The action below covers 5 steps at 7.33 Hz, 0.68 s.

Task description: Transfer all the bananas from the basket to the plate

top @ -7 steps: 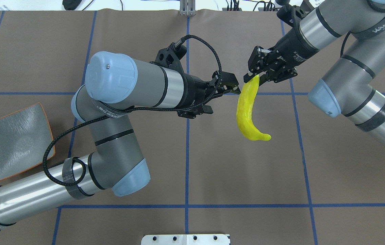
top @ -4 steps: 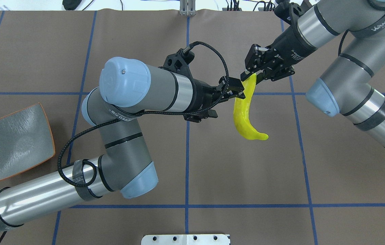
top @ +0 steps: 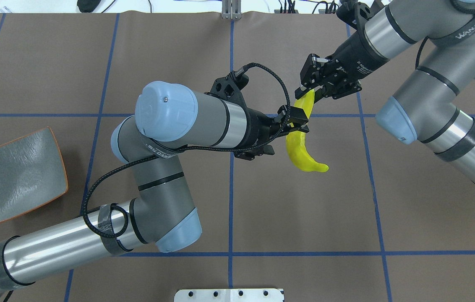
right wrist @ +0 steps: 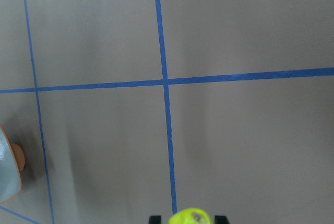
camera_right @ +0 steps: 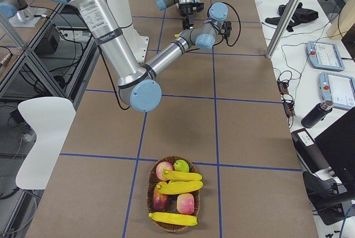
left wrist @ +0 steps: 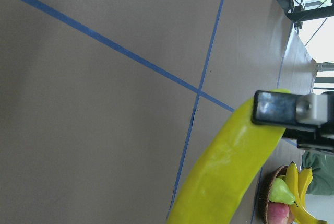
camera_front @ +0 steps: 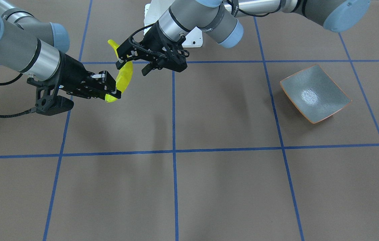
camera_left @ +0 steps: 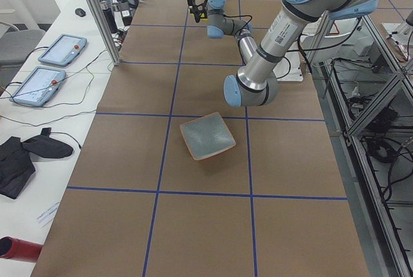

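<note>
One yellow banana (top: 301,153) hangs over the table's middle. My right gripper (top: 309,93) is shut on its lower end, as seen in the front view (camera_front: 114,93). My left gripper (top: 285,136) is open and level with the banana's (camera_front: 126,75) middle, one finger lying across it and the other off to the side. The grey-green plate (top: 19,172) with an orange rim lies bare at the far left. The basket (camera_right: 150,192) at the table's right end holds three more bananas (camera_right: 178,187) with apples and a pear.
Blue tape lines divide the brown table cover into squares. A white mounting plate (top: 229,295) sits at the near edge. In the right side view, a side table carries tablets (camera_right: 324,55) and cables.
My left arm has swung right, so its open fingers now reach the banana. The right gripper has drawn slightly up and left with the banana.
</note>
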Each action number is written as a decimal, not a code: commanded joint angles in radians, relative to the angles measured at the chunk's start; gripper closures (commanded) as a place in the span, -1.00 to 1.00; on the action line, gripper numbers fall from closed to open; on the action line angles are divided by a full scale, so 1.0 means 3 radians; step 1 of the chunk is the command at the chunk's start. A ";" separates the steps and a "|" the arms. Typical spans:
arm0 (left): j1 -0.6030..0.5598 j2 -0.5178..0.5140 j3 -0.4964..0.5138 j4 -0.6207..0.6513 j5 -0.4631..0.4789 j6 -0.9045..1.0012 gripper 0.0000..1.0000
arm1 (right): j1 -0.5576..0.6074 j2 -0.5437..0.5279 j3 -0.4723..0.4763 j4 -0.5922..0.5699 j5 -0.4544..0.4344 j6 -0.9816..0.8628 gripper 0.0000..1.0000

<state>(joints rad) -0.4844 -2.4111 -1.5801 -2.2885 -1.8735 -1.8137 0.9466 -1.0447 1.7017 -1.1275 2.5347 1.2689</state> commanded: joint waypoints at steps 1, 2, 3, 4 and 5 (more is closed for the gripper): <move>0.0030 -0.0087 0.0107 -0.0001 0.0002 0.0002 -0.98 | -0.0005 0.0000 0.0019 0.0000 -0.0002 0.0004 1.00; 0.0035 -0.0093 0.0113 -0.0001 0.0002 0.0002 -0.95 | -0.0005 0.0000 0.0019 0.0000 0.0003 0.0004 1.00; 0.0035 -0.0098 0.0118 -0.0031 0.0002 -0.0003 -0.83 | -0.0005 0.0000 0.0019 0.0000 0.0003 0.0004 1.00; 0.0030 -0.0093 0.0123 -0.0062 -0.0003 0.0002 -0.70 | -0.0005 0.0000 0.0024 0.0005 0.0003 0.0009 1.00; 0.0035 -0.0093 0.0123 -0.0062 0.0002 0.0002 -0.56 | -0.0005 0.0000 0.0024 0.0005 0.0003 0.0009 1.00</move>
<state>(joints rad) -0.4748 -2.4388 -1.5442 -2.3030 -1.8737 -1.8135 0.9450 -1.0446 1.7081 -1.1264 2.5356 1.2712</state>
